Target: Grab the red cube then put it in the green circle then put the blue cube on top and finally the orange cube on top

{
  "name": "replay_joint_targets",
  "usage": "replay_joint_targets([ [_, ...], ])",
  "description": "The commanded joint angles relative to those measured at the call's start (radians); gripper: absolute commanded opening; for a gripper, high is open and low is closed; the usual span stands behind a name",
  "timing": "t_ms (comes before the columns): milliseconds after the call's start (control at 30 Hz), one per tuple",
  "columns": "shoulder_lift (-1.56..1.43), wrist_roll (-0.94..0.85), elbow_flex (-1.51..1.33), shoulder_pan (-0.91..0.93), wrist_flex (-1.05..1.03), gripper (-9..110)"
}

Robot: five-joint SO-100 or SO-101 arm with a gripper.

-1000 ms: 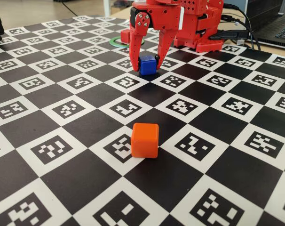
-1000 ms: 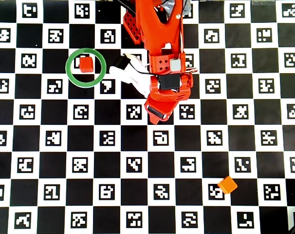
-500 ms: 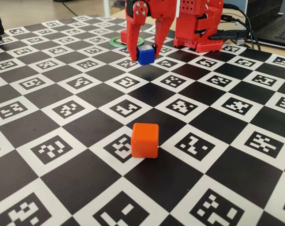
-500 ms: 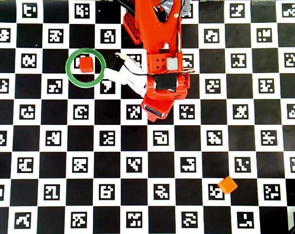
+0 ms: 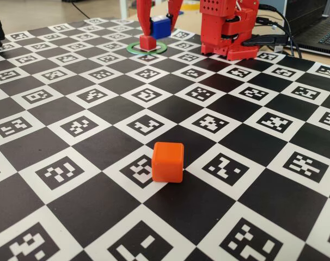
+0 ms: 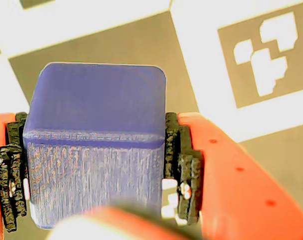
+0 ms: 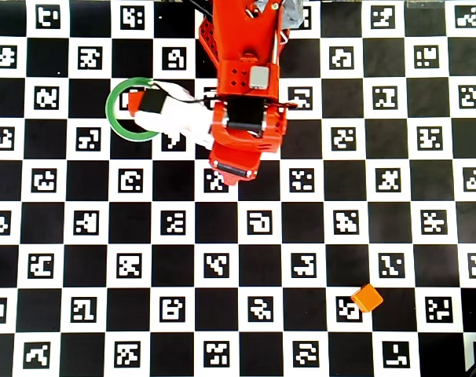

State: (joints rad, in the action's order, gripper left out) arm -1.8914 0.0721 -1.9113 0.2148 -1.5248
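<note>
Your gripper (image 5: pixel 159 24) is pinching the blue cube (image 5: pixel 159 25), one finger on each side. In the wrist view the dark pads (image 6: pixel 184 167) press flat on both sides of the blue cube (image 6: pixel 94 145), and it sits straight between them.

The cube is up in the air now. A second ago it sat on the checkered mat (image 5: pixel 72 179) with the fingers around it. Half a second ago it was just off the mat. Now you have carried it up and over toward the ring.

The red cube (image 5: pixel 147 42) is right below your gripper and a little to the left in the fixed view. It sits inside the green circle (image 5: pixel 133 49) and has not moved. There is a clear gap between the two cubes.

From above, the arm hides part of the red cube and covers the right part of the green circle (image 7: pixel 116 118).

The orange cube (image 5: pixel 167 162) is far from your gripper, alone on the mat, with open squares all around it. It has not moved either.
</note>
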Motion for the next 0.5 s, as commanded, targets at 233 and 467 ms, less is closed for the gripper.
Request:
replay_joint_targets([
  [233, -0.057, -0.474, 0.250, 0.291, -0.132, 4],
  [467, -0.054, -0.690, 0.287, 0.471, -0.153, 4],
])
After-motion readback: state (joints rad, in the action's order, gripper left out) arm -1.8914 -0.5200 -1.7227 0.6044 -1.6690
